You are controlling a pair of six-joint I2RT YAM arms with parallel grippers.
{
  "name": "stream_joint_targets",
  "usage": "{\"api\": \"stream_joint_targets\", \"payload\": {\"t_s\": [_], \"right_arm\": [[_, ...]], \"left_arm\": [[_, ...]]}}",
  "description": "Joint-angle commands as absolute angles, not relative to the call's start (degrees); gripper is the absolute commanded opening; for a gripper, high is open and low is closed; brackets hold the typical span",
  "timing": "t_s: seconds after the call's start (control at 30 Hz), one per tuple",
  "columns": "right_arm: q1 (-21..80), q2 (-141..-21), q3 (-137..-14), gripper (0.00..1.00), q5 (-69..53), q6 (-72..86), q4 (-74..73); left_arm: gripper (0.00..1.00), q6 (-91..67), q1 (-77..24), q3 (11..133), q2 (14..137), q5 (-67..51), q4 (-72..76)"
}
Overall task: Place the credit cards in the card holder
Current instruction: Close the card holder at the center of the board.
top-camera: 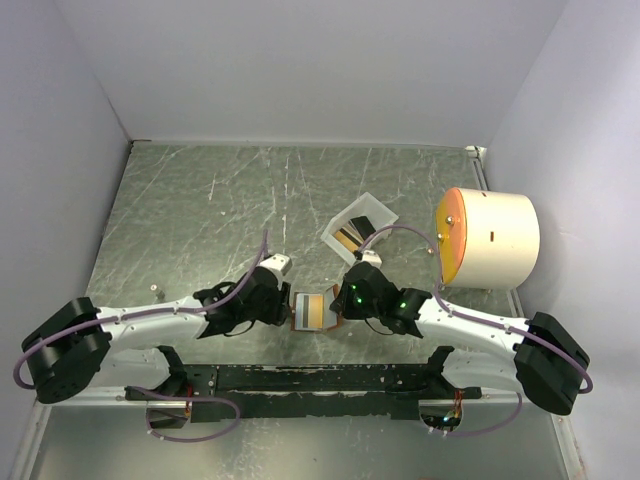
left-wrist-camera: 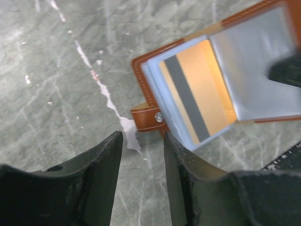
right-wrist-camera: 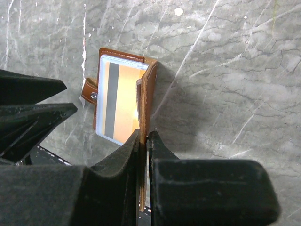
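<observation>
The brown card holder lies open on the table between the arms. An orange credit card with a dark stripe sits in its clear pocket, also in the right wrist view. My right gripper is shut on the card holder's raised flap, holding it on edge. My left gripper is open and empty, just short of the holder's side tab. More cards lie in the white tray behind.
A large cream cylinder with an orange face lies on its side at the right. Grey walls close in the table. A black rail runs along the near edge between the arm bases.
</observation>
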State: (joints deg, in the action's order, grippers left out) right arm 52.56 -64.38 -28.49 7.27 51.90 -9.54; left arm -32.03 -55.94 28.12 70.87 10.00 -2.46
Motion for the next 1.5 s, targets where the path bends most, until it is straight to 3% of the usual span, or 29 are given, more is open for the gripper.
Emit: {"api": "stream_joint_targets", "payload": {"t_s": [0.0,0.17,0.4,0.67,0.97,1.13,1.33,1.47], "right_arm": [[52.3,-63.5,-28.2,0.00,7.5,51.2,-8.7],[52.3,-64.0,-28.5,0.00,7.2,51.3,-8.4],[52.3,-63.1,-28.7,0.00,7.4,50.7,-9.2],[52.3,-63.8,-29.0,0.00,8.0,49.7,-9.7],[51.8,-66.0,-32.9,0.00,7.7,46.4,-11.5],[51.8,-68.4,-36.3,0.31,0.6,45.8,-9.2],[51.8,-69.6,-33.8,0.48,-8.4,48.9,0.3],[51.8,-73.0,-33.3,0.48,-10.0,49.4,2.4]], "left_arm": [[0.53,-27.5,-55.7,27.8,69.4,4.2,2.6],[0.57,-26.1,-55.7,30.0,75.3,3.0,2.8],[0.54,-31.0,-55.7,31.3,79.4,10.8,0.2],[0.36,-36.8,-52.3,29.4,77.2,14.3,-4.3],[0.32,-39.2,-50.7,28.6,75.2,10.0,-4.8],[0.23,-42.4,-50.7,27.6,75.0,2.1,-0.4],[0.23,-43.9,-50.7,26.5,73.7,0.0,0.8],[0.23,-44.0,-50.7,26.3,73.9,0.2,0.8]]}}
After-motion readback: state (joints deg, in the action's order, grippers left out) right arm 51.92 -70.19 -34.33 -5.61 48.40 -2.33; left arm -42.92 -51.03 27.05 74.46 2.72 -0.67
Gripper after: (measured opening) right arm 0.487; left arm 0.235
